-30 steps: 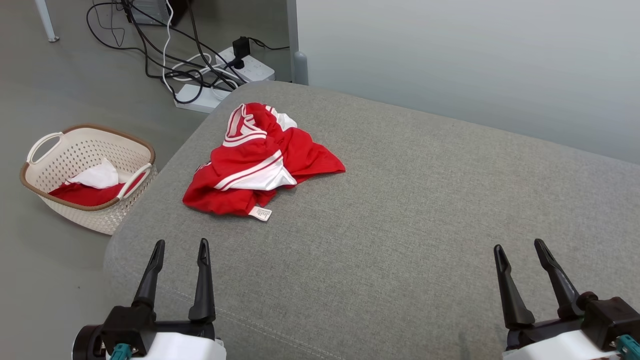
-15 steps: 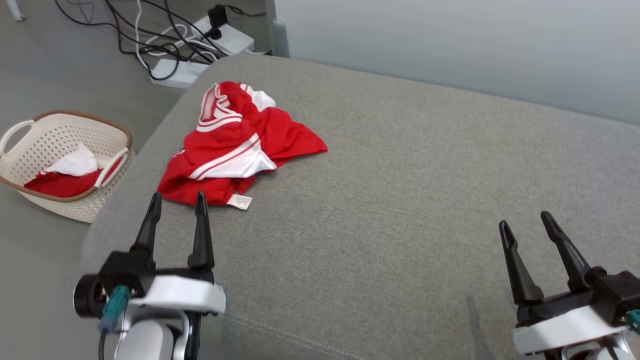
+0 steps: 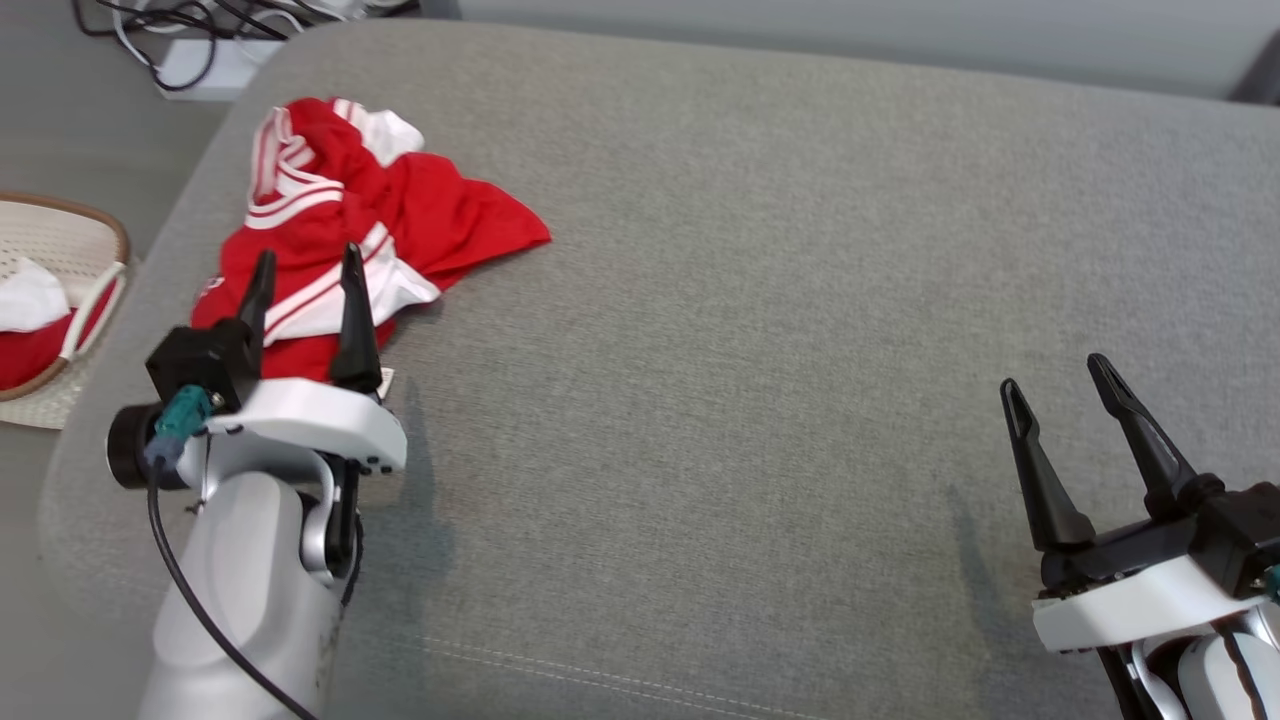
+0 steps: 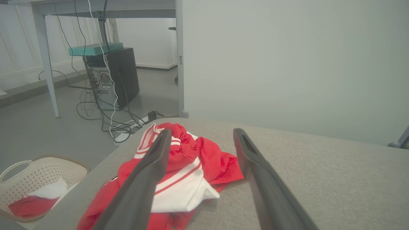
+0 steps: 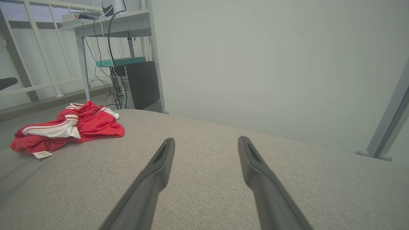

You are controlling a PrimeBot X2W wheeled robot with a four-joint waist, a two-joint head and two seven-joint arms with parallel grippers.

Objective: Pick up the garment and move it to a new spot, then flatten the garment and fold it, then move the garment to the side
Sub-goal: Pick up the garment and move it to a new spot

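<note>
The left gripper (image 3: 307, 255), fingers spread and empty, hangs at the near edge of the crumpled red-and-white garment (image 3: 440, 215). A grey cushion (image 3: 750, 300) lies under the garment and stretches right of it. A basket (image 3: 60, 205) stands to its left, with cables (image 3: 180, 20) beyond.

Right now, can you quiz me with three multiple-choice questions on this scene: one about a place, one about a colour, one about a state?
1. Where on the grey cushion does the garment lie?
A) the middle
B) the far left corner
C) the right edge

2. What colours is the garment?
A) red and white
B) blue and yellow
C) all black

3. The left gripper is:
A) shut on the garment
B) shut on nothing
C) open, pointing over the garment

Answers:
1 B, the head view shows it by the cushion's far left edge.
2 A, it is red cloth with white stripes.
3 C, its two fingers stand well apart in the left wrist view.
</note>
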